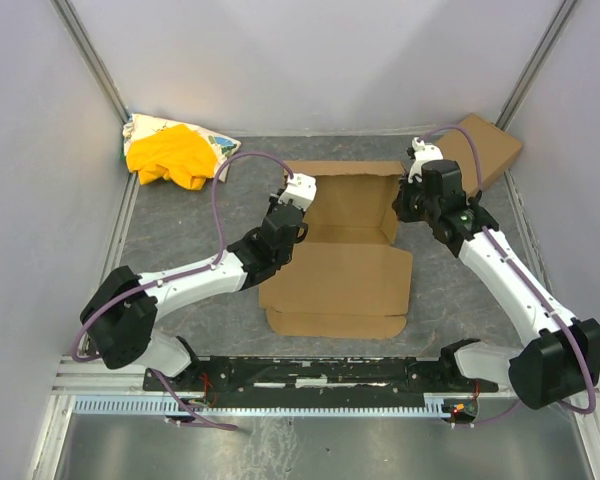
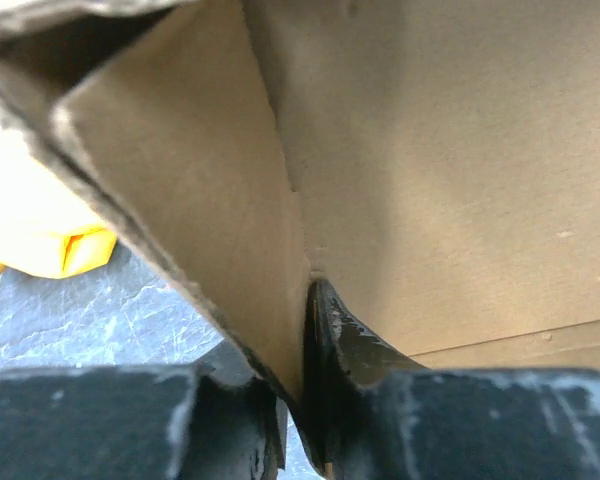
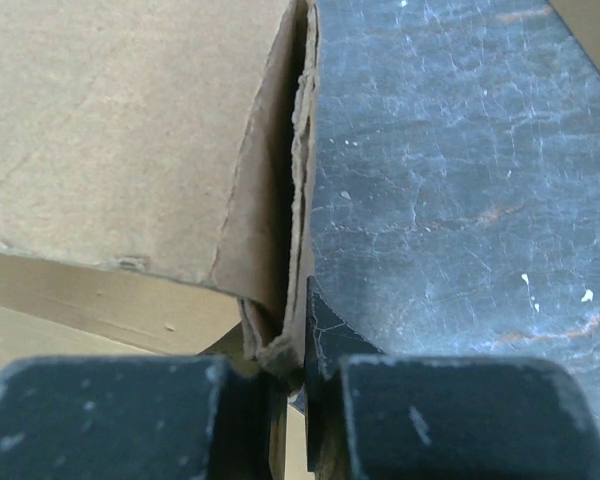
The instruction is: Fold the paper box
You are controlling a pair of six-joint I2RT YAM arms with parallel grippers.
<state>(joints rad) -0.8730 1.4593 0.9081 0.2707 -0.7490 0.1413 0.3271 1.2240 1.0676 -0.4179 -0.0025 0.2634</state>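
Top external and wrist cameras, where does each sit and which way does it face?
Top external: above and behind the bases, looking down at the partly folded brown cardboard paper box; both arms show.
Left wrist: on the left arm, facing along the left pincer at a raised flap.
Right wrist: on the right arm, facing along the right pincer at the box's edge.
All three share the box.

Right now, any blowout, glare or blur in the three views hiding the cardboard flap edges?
Top external: even light, sharp, plain brown cardboard mailer box fully readable. Left wrist: yellow-and-white cloth bundle blown out near white; nearest cardboard edge soft. Right wrist: flap edge crisp, mild sheen on grey mat.
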